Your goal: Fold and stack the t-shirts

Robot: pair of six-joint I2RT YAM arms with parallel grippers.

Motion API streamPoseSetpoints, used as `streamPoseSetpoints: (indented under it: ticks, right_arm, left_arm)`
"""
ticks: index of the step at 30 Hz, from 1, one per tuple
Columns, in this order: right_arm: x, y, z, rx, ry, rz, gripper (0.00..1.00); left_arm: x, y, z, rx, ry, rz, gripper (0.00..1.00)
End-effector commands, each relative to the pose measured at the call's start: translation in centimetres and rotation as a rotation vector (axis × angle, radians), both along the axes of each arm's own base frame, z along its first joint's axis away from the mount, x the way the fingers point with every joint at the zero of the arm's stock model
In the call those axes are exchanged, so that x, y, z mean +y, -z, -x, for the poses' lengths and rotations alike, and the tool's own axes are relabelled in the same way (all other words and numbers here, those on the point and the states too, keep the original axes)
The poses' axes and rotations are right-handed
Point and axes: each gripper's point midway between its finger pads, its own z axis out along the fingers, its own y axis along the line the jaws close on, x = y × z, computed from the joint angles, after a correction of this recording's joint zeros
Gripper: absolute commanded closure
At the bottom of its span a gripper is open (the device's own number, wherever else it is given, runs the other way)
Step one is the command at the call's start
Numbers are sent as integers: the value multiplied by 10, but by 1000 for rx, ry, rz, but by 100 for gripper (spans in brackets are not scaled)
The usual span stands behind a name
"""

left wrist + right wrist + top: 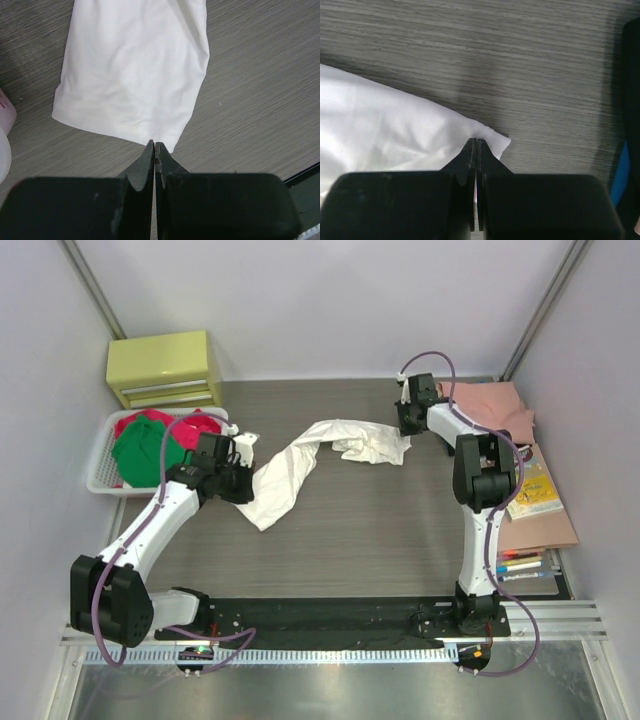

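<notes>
The left end effector (155,146) and right end effector (476,142) are both pressed together, but only the right one pinches the white t-shirt (300,465).

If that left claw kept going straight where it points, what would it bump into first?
Probably the white t-shirt: the shut tips of the left gripper are above its hem, with the table just beneath; depth is unclear.

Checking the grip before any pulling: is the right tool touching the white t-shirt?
Touching. The right wrist view shows the right tool shut on a corner of the white t-shirt, with wrinkles converging at its tips.
</notes>
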Motion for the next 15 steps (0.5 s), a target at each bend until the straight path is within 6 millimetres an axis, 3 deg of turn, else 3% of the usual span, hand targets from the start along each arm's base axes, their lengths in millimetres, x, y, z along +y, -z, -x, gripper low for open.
streamPoseSetpoints:
  ticks: [1,2,3,4,6,7,10,11,15]
  right_arm:
    - [9,-22,-14,-80,22,41,99]
    - [8,-23,-12,-87,28,50,99]
    - [8,-34,-16,-132,34,46,99]
    - [8,-59,-15,-186,34,33,99]
    - [20,-72,-1,-211,-9,-15,99]
    - [26,-103,7,-261,-25,-38,99]
    - [59,-98,55,-203,-140,-97,99]
    - [71,-115,70,-226,-183,-117,99]
    - [115,-122,124,-197,-329,-173,99]
  left_arm:
    - [-2,-11,-4,-56,15,18,100]
    - [-2,-10,-3,-56,15,18,100]
    - [-1,-11,-3,-61,14,18,100]
    - [-1,-11,-2,-59,13,16,100]
    - [1,-10,-1,-72,30,3,100]
    - [1,-10,-1,-73,30,0,100]
    - [1,-8,-2,-69,31,0,100]
    - [1,-8,-2,-67,30,0,100]
    - [-2,-8,-4,-58,34,11,100]
